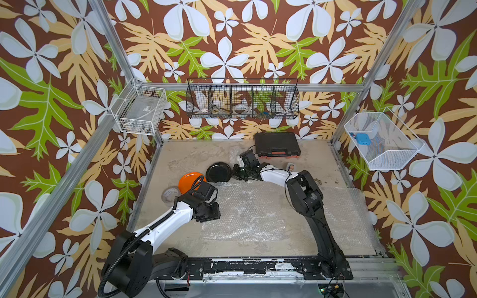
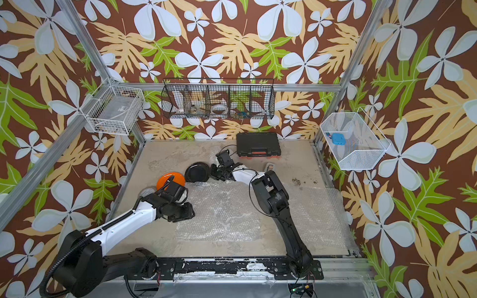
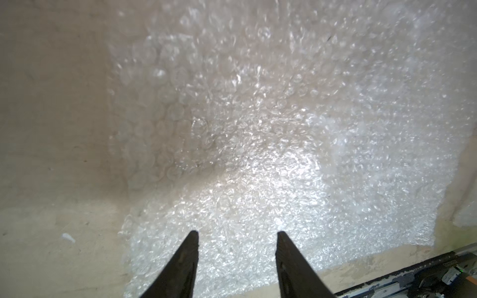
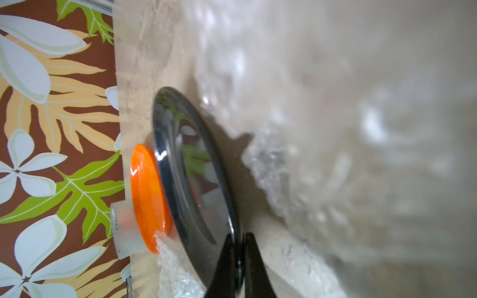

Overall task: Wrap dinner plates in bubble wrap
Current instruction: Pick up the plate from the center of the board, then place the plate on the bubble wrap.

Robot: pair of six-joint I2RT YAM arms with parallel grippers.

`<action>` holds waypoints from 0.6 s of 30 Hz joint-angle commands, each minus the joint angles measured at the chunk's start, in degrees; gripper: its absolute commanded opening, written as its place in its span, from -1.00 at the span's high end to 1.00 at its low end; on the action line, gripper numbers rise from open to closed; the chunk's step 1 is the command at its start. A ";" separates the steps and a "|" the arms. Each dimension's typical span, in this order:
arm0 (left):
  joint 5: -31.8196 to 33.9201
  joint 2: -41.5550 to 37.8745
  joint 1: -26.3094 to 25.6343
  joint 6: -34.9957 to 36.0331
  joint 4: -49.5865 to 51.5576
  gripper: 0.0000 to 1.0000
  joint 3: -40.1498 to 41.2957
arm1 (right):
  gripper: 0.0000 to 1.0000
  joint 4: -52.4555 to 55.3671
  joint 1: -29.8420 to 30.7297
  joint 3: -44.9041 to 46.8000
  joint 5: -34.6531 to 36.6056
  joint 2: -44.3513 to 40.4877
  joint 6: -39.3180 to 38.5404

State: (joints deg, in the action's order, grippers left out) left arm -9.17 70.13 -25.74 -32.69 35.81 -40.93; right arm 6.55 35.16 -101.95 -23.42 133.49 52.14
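A black dinner plate (image 1: 219, 171) (image 2: 197, 172) (image 4: 196, 180) lies at the back of the table. Its right side sits just left of my right gripper (image 1: 234, 174) (image 4: 238, 238), which is shut on the plate's rim, one finger on each face. The orange plate (image 1: 189, 180) (image 4: 147, 196) sits to its left, partly behind my left wrist. A sheet of bubble wrap (image 1: 253, 211) (image 2: 219, 211) (image 3: 258, 154) lies flat mid-table. My left gripper (image 3: 237, 233) hangs open over its left edge, holding nothing.
More bubble wrap (image 1: 346, 214) covers the table's right side. A roll of clear tape (image 1: 170, 193) lies left of the orange plate. A black case (image 1: 277, 144) stands at the back wall. Wire baskets (image 1: 242, 99) hang on the walls.
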 commanded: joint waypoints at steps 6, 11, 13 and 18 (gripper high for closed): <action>4.44 -2.92 -0.02 -0.18 1.98 -0.01 -3.05 | 0.95 7.97 -1.33 5.65 5.81 -14.29 -6.86; 5.56 -3.31 0.15 1.05 1.83 0.00 -5.16 | 0.96 9.47 -2.48 23.13 2.11 -27.20 -10.12; 5.41 -2.46 0.24 1.63 1.45 0.01 -5.39 | 0.96 8.59 -2.55 31.08 -1.11 -31.37 -10.65; 4.77 2.29 0.94 3.83 0.08 0.05 -5.30 | 0.96 0.18 -1.14 47.87 -6.99 -38.89 -7.32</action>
State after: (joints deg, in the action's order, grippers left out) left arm -4.80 70.91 -25.19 -30.87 36.60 -46.02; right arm 12.43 33.34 -58.17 -26.13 96.53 43.55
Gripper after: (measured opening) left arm 0.476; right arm 0.050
